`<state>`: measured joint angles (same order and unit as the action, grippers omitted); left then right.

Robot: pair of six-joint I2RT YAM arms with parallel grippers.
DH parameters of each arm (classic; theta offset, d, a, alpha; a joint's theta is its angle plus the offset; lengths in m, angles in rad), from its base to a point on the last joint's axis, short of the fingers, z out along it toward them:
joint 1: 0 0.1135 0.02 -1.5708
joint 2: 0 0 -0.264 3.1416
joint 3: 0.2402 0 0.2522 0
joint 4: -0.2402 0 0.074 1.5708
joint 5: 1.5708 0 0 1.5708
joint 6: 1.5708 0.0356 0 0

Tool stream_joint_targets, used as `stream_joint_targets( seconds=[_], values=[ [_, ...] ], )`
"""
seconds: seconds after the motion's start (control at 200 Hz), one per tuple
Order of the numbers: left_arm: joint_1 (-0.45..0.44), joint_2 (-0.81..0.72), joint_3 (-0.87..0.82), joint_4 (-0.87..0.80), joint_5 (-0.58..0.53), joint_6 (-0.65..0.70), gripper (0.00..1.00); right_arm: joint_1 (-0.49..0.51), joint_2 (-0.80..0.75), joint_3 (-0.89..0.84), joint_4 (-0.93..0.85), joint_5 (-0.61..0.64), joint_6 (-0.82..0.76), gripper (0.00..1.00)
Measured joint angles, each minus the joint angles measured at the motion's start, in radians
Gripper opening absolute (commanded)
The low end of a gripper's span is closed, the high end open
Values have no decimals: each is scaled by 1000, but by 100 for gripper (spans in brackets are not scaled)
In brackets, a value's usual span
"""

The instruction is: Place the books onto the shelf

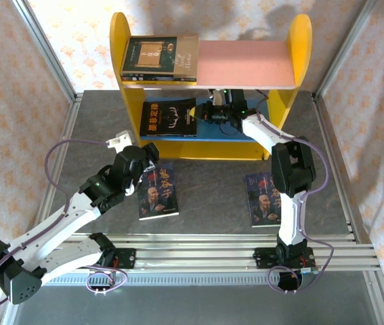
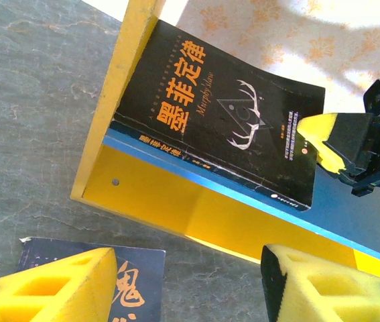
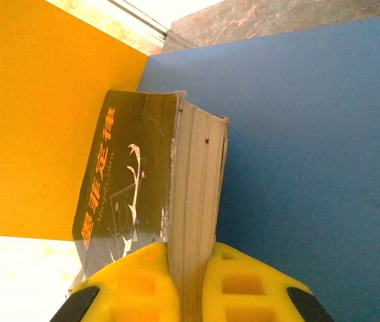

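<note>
The right gripper (image 3: pixel 188 282) is pressed together on the page edge of the black antler book (image 3: pixel 129 194), one yellow pad on each face. From above, this gripper (image 1: pixel 213 112) reaches into the lower tier of the shelf (image 1: pixel 118 47). There the book (image 1: pixel 168 119) lies cover up on the blue lower board (image 3: pixel 310 134), its far side against the shelf's left yellow panel. The left gripper (image 2: pixel 190 288) hangs with its jaws spread and nothing between them, in front of the shelf over the table (image 1: pixel 97 122). It is well above a bearded-man paperback (image 1: pixel 158 191) lying flat there. A second bearded-man paperback (image 1: pixel 265 198) lies before the shelf's right end. A small stack of books (image 1: pixel 159 57), dark and tan-brown covers showing, rests at the left end of the shelf's pink upper board (image 1: pixel 246 62).
</note>
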<state>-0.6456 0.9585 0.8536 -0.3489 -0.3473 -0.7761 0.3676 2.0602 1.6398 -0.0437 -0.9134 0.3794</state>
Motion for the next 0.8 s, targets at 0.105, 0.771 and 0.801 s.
stream_joint_targets(
  seconds=[0.105, 0.771, 0.801],
  values=[
    [0, -7, 0, 0, 0, 0, 59, 0, 0, 0, -1, 1, -4, 7],
    [0, -33, -2, 0, 0, 0, 59, -4, -1, -22, 25, 0, 2, 7],
    [0, -35, -3, 0, 0, 0, 58, -4, -2, -27, 30, 0, 2, 7]
  ],
)
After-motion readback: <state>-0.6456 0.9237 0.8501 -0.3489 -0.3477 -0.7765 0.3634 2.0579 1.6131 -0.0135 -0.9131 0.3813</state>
